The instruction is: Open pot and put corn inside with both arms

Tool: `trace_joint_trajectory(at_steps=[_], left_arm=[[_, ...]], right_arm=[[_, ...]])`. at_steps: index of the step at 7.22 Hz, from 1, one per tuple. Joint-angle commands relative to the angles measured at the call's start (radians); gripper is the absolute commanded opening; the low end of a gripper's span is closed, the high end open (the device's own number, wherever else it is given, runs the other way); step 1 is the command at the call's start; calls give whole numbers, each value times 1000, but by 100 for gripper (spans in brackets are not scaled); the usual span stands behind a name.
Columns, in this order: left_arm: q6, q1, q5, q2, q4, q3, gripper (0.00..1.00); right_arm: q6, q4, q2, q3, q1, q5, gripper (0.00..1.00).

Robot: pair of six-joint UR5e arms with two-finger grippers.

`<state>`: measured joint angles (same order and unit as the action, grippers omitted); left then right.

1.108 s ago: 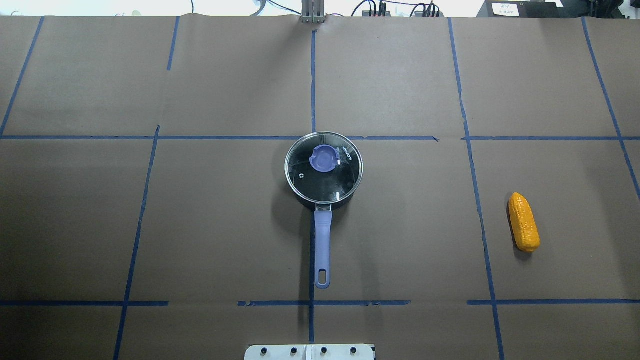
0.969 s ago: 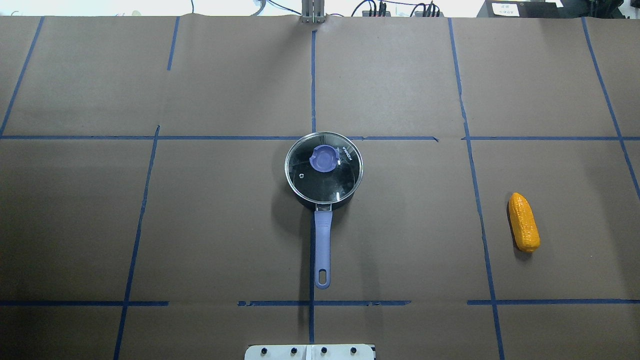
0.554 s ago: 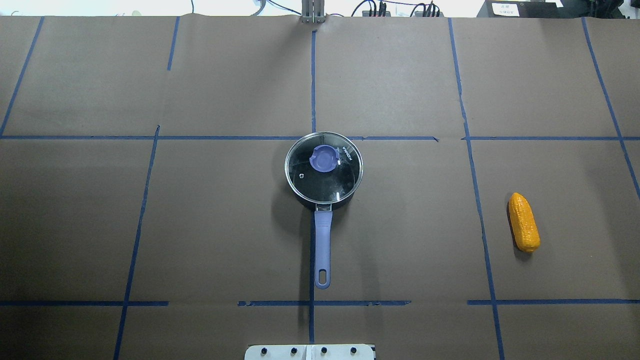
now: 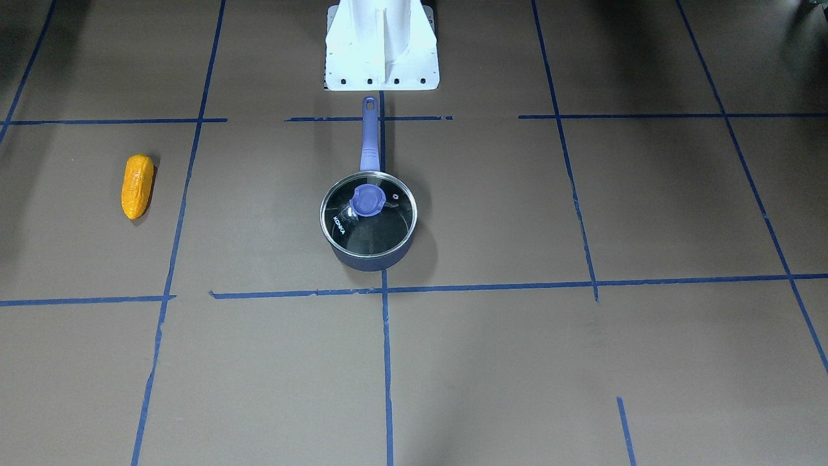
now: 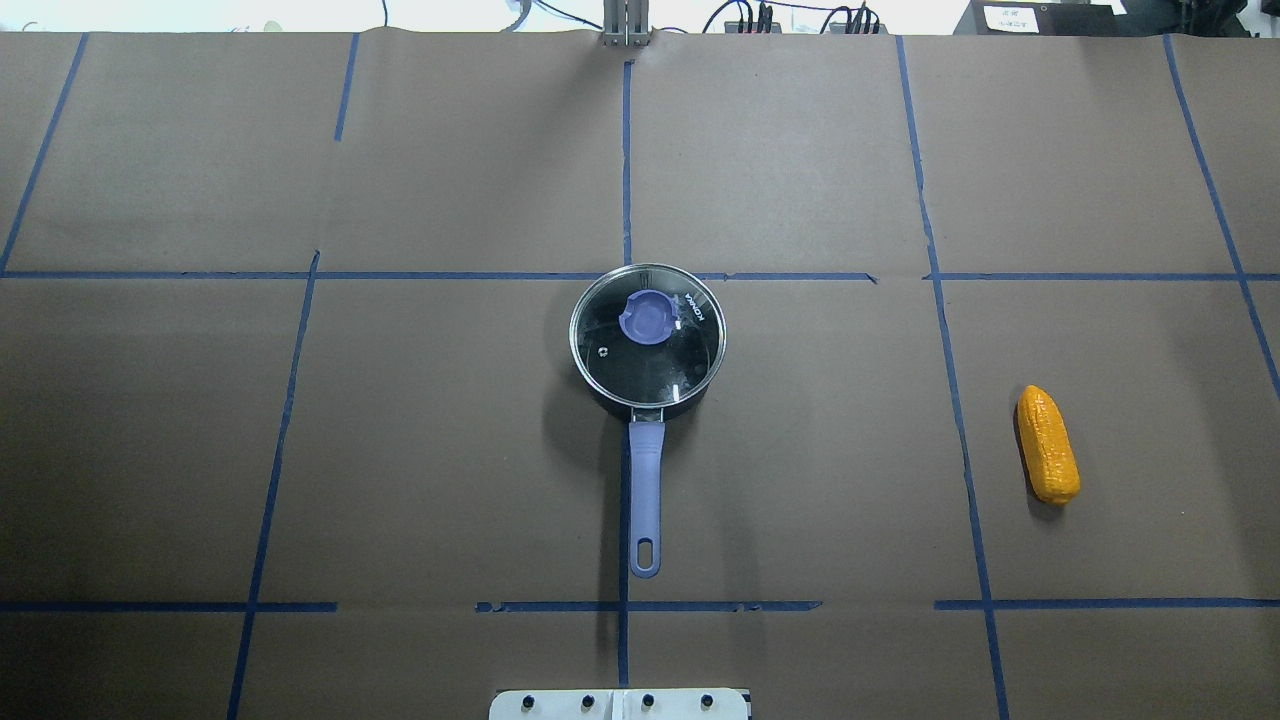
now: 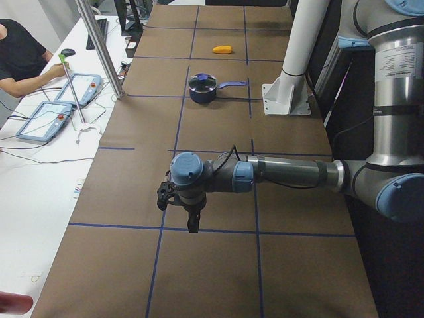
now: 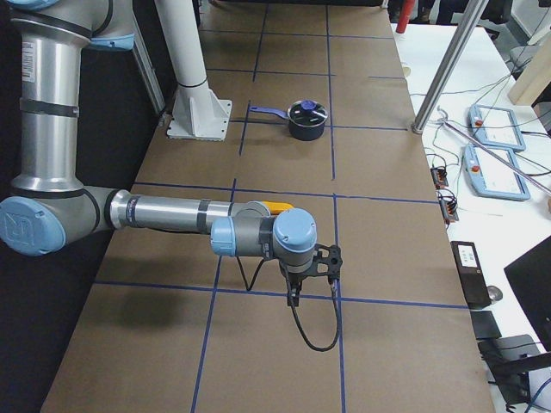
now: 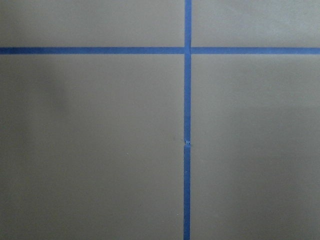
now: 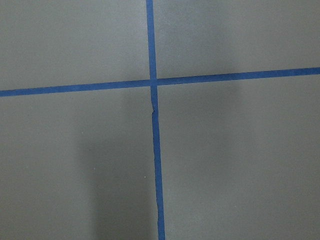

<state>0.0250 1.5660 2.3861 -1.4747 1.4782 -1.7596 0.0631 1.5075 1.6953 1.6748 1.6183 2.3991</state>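
Note:
The dark navy pot point(image 5: 640, 408) stands mid-table with its purple-blue handle point(image 5: 646, 480) pointing toward the robot base. The glass lid point(image 5: 690, 350) with its blue knob point(image 5: 648, 321) sits shut on it. The orange-yellow corn point(image 5: 1048, 445) lies on the paper far to the right, well apart from the pot; it also shows in the front-facing view point(image 4: 137, 186). My left gripper point(image 6: 191, 222) shows only in the exterior left view, my right gripper point(image 7: 293, 297) only in the exterior right view. Both hang over the table's far ends, away from pot and corn. I cannot tell whether they are open or shut.
Brown paper with blue tape lines point(image 5: 625, 150) covers the table. The white robot base point(image 4: 381, 45) stands behind the pot handle. Both wrist views show only paper and tape crossings. An operator and tablets point(image 6: 73, 89) are at a side table.

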Motion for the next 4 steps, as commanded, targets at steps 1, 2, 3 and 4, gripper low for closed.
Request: trace_joint_trajectory(at_steps=[1, 2, 3, 4], left_arm=[[-22, -9, -7, -50, -169, -140, 100], [-87, -26, -10, -87, -214, -191, 100], [-194, -96, -8, -108, -214, -236, 100], [-340, -174, -8, -157, -216, -283, 100]], right_arm=[[0, -1, 0, -1, 0, 0, 100], [-3, -1, 0, -1, 0, -3, 100], [-3, -1, -2, -1, 0, -3, 100], [-6, -3, -2, -1, 0, -3, 100]])
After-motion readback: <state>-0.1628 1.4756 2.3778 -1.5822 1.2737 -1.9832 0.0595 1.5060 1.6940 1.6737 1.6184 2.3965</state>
